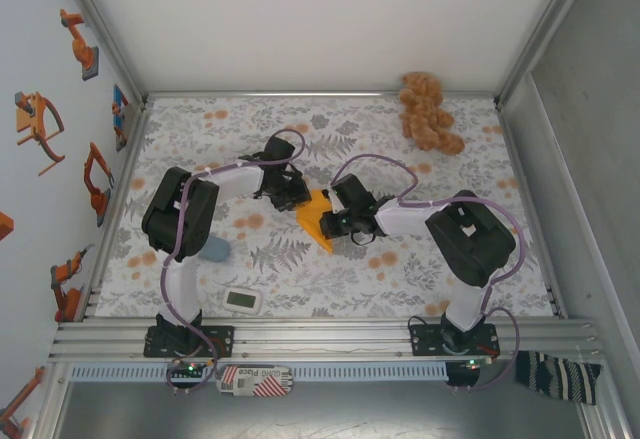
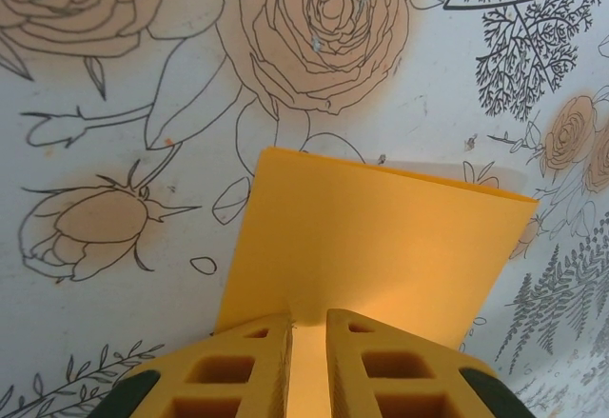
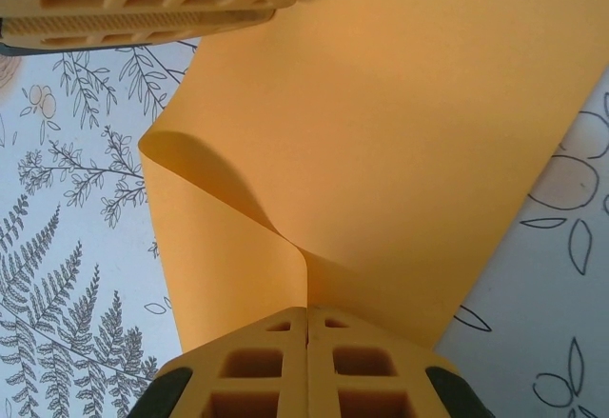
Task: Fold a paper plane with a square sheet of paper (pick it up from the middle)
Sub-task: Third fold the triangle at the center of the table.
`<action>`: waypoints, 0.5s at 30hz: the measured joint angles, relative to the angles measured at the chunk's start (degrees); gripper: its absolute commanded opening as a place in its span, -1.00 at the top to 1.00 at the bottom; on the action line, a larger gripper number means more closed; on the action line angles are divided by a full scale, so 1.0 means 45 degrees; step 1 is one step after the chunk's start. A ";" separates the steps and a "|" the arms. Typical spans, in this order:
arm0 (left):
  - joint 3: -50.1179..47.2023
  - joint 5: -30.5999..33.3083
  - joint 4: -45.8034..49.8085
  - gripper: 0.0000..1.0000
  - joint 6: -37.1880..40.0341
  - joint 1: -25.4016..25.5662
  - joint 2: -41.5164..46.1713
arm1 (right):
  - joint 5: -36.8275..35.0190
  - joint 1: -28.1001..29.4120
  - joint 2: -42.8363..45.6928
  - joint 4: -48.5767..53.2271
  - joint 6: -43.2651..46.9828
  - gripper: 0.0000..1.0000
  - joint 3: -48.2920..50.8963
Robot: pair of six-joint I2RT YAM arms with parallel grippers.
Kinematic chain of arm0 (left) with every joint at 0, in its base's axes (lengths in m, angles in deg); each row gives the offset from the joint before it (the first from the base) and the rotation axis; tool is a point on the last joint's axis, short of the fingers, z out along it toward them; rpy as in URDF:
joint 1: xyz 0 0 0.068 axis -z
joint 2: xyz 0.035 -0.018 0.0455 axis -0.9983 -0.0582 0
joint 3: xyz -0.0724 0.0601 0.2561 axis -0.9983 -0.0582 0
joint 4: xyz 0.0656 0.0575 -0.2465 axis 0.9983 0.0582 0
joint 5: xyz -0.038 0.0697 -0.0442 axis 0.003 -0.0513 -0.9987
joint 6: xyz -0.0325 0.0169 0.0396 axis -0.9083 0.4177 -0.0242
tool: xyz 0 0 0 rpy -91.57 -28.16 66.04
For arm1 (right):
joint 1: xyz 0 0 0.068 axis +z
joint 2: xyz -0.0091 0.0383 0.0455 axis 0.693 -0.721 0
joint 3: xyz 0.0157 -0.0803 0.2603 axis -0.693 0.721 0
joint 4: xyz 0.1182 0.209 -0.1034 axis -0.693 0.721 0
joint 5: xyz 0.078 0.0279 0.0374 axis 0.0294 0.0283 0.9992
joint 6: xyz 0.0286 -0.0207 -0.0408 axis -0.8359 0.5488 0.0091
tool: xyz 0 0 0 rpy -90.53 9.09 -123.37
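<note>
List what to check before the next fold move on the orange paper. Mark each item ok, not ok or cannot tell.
1. Right gripper shut on the bright orange square sheet of paper: ok, its jaws are closed on one edge.
2. Left gripper gripping the sheet too: ok, the paper runs between its fingers.
3. Fold pressed to a sharp crease: not ok, the sheet bows in a soft open loop beside the right gripper.
4. Paper edges lined up: cannot tell.
5. Lumpy tan-brown plush toy clear of both arms: ok, it lies apart at the far right corner of the flower-printed cloth.
</note>
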 measured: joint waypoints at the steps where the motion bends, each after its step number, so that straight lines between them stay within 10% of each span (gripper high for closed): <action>1: 0.0010 0.0000 0.0015 0.62 0.0024 0.0000 -0.0010 | -0.0010 0.0000 0.0024 0.0029 0.0000 1.00 0.0000; 15: 0.0146 0.0000 0.0204 0.63 0.0131 0.0000 -0.0083 | -0.0044 -0.0010 0.0092 0.0068 0.0000 1.00 0.0000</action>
